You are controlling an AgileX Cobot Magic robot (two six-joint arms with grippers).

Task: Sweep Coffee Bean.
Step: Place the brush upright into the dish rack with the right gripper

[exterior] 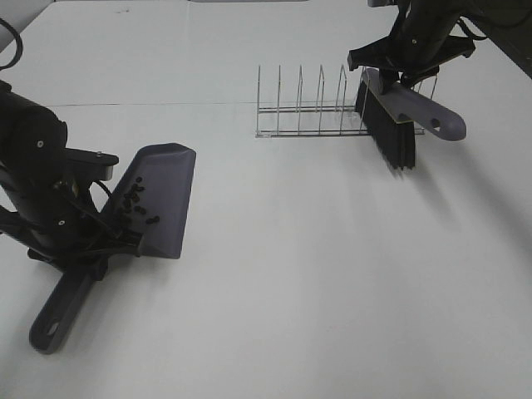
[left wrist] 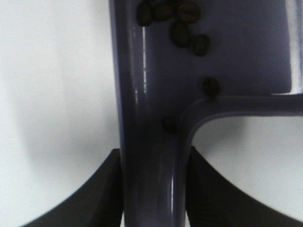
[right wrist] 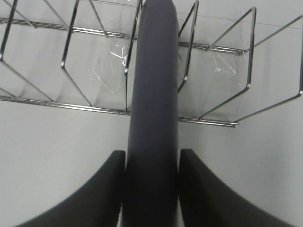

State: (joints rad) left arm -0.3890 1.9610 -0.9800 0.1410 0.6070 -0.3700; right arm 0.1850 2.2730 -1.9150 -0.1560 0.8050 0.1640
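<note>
Both claws are closed on handles. The left gripper clamps the handle of the grey-purple dustpan, which sits at the left of the white table. The coffee beans lie in a loose cluster inside the pan, toward its handle end. The right gripper grips the brush by its handle, bristles down, at the right end of the wire rack.

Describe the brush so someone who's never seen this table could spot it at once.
On the white table, find the chrome wire rack at the back. At its right end the right hand grips the brush by its grey-purple handle, black bristles pointing down. The dustpan on the left shares that colour, but only the brush has bristles.
</note>
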